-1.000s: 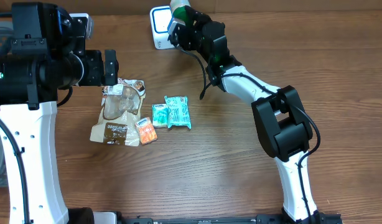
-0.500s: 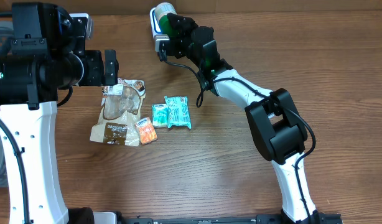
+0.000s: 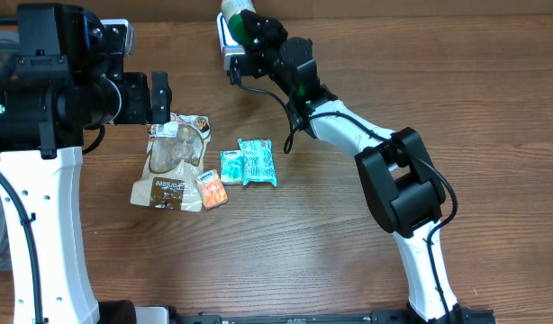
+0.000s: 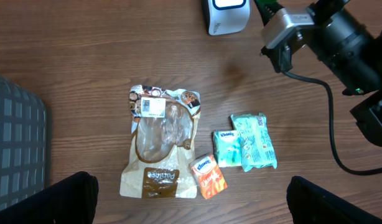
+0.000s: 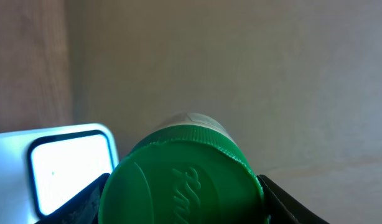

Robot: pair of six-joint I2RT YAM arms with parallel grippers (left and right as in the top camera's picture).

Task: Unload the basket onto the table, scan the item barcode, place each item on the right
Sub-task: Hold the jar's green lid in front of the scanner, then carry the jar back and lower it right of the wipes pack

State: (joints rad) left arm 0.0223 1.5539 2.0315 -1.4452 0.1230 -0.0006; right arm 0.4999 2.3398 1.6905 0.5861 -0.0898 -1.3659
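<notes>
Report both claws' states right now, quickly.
Left claw: open, holding nothing.
Right claw: closed on the round container with a green plastic lid.

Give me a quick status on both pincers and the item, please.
Left pincer open, empty, over the pouch. Right pincer shut on green-capped container, held by the scanner. Nothing seen between them; barcode not visible.

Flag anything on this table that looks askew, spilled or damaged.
Nothing looks spilled or damaged. Only the small orange tissue pack lies skewed, tilted beside the lower corner of the brown clear-window snack pouch, just below the teal tissue packs.
</notes>
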